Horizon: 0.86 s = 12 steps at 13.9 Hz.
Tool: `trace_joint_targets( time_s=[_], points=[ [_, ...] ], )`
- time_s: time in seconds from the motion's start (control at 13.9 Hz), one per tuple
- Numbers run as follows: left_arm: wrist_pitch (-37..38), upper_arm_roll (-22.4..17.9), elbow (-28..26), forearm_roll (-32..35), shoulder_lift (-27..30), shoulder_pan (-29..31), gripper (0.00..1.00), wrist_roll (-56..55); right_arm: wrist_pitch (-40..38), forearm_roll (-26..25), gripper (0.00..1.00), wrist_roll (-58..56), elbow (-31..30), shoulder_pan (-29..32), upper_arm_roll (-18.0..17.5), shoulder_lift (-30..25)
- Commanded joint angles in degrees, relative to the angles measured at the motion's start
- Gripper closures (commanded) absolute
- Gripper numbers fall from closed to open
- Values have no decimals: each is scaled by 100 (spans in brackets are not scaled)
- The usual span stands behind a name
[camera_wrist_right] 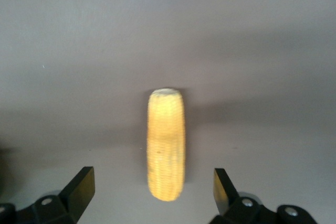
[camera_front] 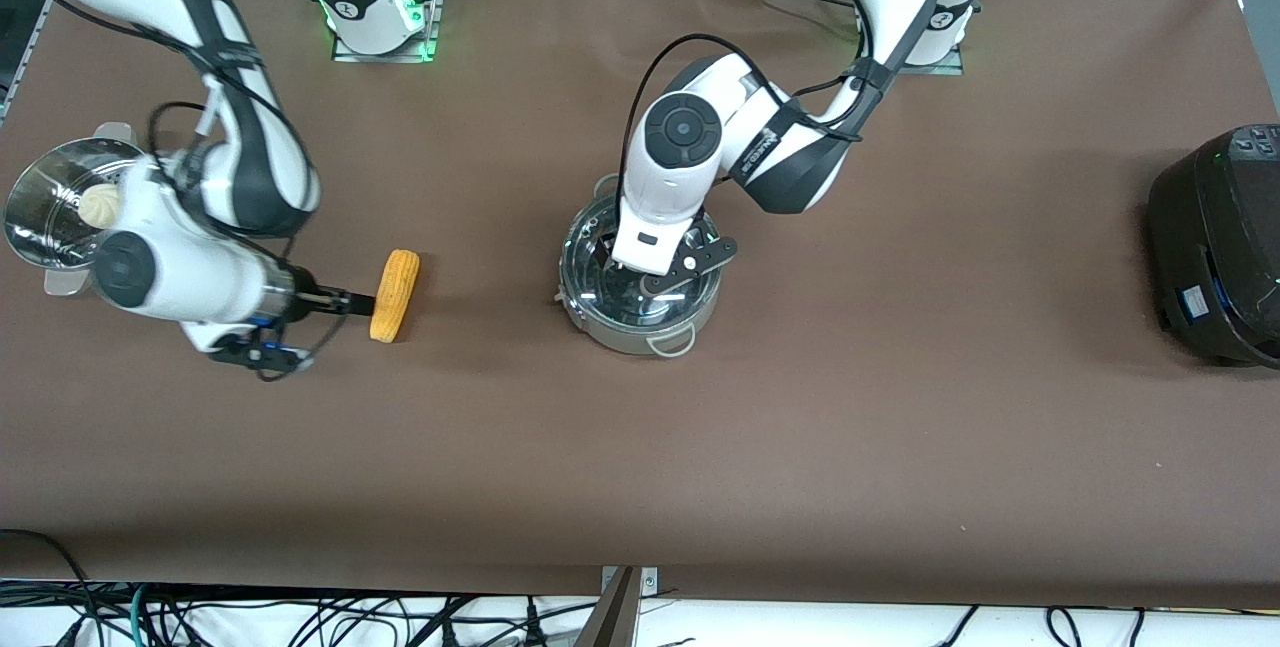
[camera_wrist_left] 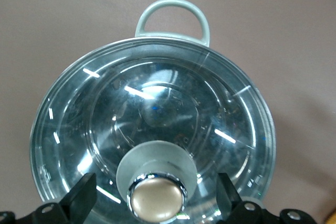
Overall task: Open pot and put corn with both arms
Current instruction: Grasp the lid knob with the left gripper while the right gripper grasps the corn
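Observation:
The shiny steel pot point(camera_front: 628, 332) stands mid-table with its clear glass lid point(camera_front: 592, 262) on. My left gripper point(camera_front: 632, 277) is low over the lid. In the left wrist view it point(camera_wrist_left: 156, 199) is open, with its fingers point(camera_wrist_left: 84, 199) on either side of the tan knob point(camera_wrist_left: 156, 196) and not touching it. The lid point(camera_wrist_left: 157, 103) and one loop handle point(camera_wrist_left: 173, 17) also show there. The yellow-orange corn point(camera_front: 395, 294) lies on the table toward the right arm's end. My right gripper point(camera_front: 352, 304) is open at one end of the corn point(camera_wrist_right: 166, 145), with its fingers point(camera_wrist_right: 80, 187) apart from it.
A steel steamer pot point(camera_front: 45, 182) with a white bun point(camera_front: 100, 202) stands at the right arm's end of the table. A large black cooker point(camera_front: 1220, 237) stands at the left arm's end. The table is covered in brown point(camera_front: 800, 447).

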State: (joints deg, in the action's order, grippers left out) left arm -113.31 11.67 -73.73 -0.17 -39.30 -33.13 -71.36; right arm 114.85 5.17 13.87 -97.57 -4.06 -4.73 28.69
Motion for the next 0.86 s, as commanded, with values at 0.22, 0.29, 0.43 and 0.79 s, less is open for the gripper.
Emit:
trace_joint_targets(
  time_s=[0.22, 0.29, 0.43, 0.79],
  points=[
    [54, -68, 192, 245, -149, -159, 5, -97, 1144, -769, 0, 134, -991, -324, 69, 215],
    [46, -68, 192, 245, -149, -168, 12, -124, 1136, -1016, 0, 143, -1018, -315, 69, 225],
    [46, -68, 192, 289, -140, -168, 24, -80, 1118, -1080, 0, 318, -1018, -315, 69, 251],
    [81, -15, 113, 412, -35, -168, 93, -45, 1162, -1062, 84, 617, -992, -359, 43, 533]
  ],
)
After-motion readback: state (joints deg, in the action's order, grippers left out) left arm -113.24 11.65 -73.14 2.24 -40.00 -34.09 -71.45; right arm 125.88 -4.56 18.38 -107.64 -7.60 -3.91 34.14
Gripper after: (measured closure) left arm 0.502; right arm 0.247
